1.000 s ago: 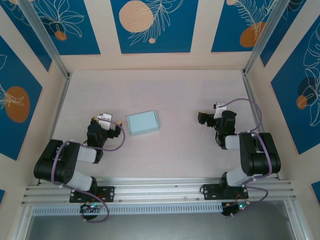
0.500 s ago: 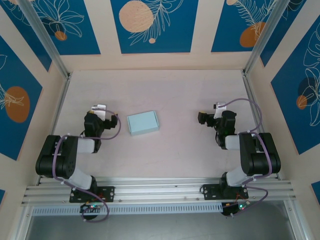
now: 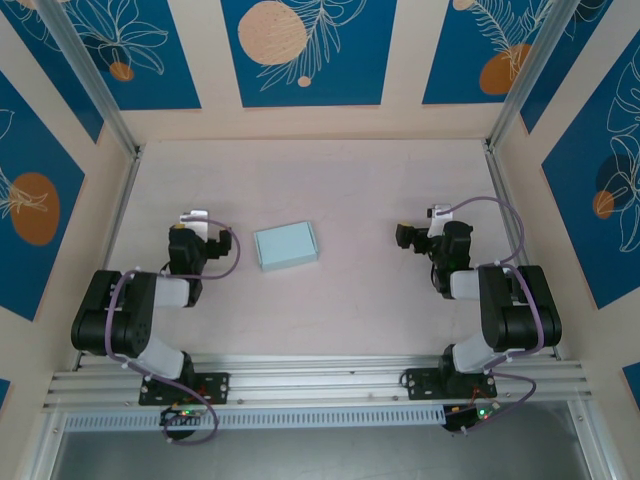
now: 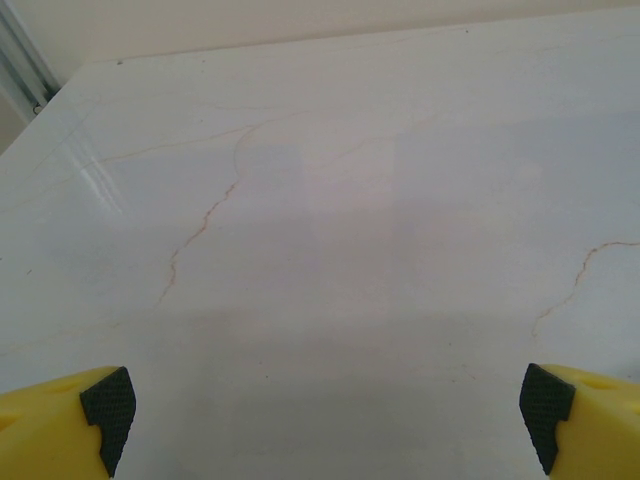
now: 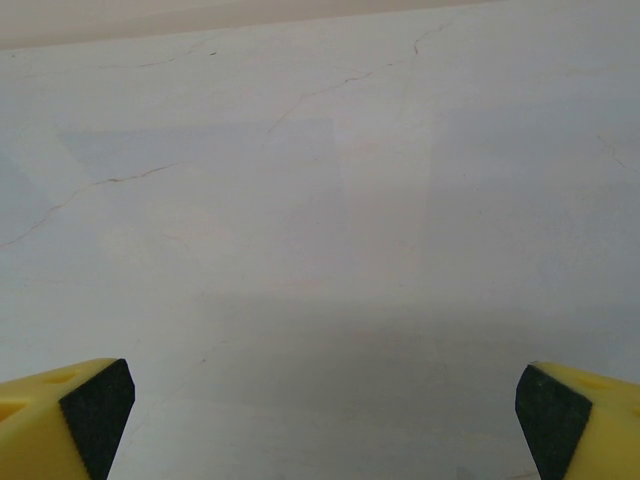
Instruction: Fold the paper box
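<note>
The paper box (image 3: 286, 245) is a pale mint-blue closed rectangular box lying flat on the table, left of centre. My left gripper (image 3: 190, 226) sits to the box's left, a short gap away, and faces the back wall. In the left wrist view its yellow fingers with black pads (image 4: 108, 405) stand wide apart, so the left gripper (image 4: 325, 420) is open over bare table. My right gripper (image 3: 406, 237) rests well to the right of the box. It is open too, the right gripper (image 5: 325, 415) holding nothing between its pads (image 5: 98, 400).
The white marbled table (image 3: 340, 180) is walled at the back and both sides by blue and cream panels. An aluminium rail (image 3: 320, 380) carries both arm bases along the near edge.
My left arm has swung away from the box, its gripper turning only slightly to face the back wall. The right arm and the box have stayed put.
</note>
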